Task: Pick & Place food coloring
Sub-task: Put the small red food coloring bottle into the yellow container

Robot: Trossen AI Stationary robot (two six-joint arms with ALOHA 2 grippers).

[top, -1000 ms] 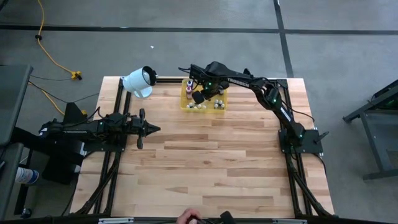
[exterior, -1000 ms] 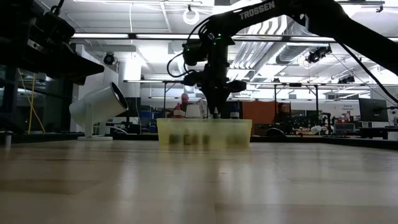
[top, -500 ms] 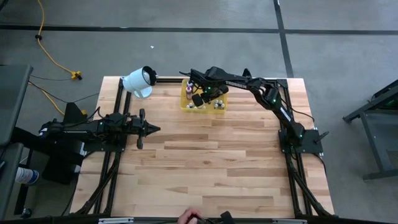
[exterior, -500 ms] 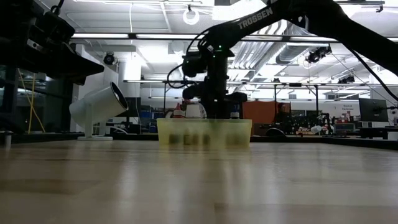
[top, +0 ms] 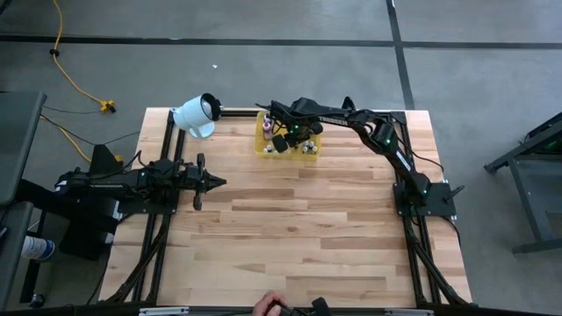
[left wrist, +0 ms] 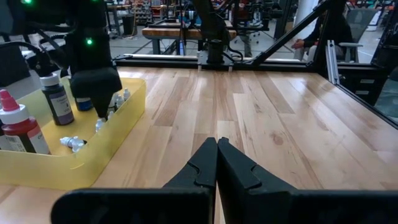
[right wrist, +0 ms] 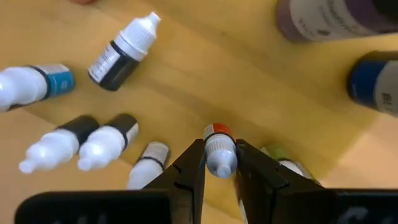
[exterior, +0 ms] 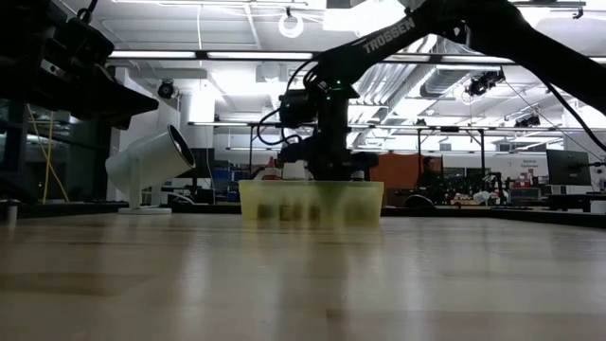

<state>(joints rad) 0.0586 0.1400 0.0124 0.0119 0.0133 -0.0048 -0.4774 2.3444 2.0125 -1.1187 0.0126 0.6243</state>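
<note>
The food coloring is a set of small dropper bottles lying in a translucent yellow tray [top: 287,147] at the table's far edge. They include a black-labelled one [right wrist: 121,50] and a blue-labelled one [right wrist: 37,84]. Taller purple [right wrist: 336,18] and blue [right wrist: 373,84] bottles stand beside them. My right gripper [right wrist: 219,163] points down inside the tray [left wrist: 93,146], shut on a red-labelled dropper bottle [right wrist: 217,146]. My left gripper [top: 215,182] waits shut and level over the table's left side. My right gripper pinches the red-labelled dropper bottle at its white cap end [right wrist: 219,158] between its two fingers [right wrist: 191,160], coming from above and pointing down. The bottle stands roughly upright, cap toward the wrist and red label [right wrist: 217,130] below. Whether its base touches the tray floor does not show.
A big white cylinder [top: 198,114] lies tilted at the far left corner, left of the tray. A red bottle [left wrist: 18,127] and a dark one [left wrist: 56,96] stand at the tray's far-left end. Bare wood fills the table's middle and near side. A person's hand [top: 268,305] shows at the near edge.
My right gripper has come straight down with the small bottle, from above the tray's rim to inside the tray among the other bottles. The gap between its fingers looks unchanged.
</note>
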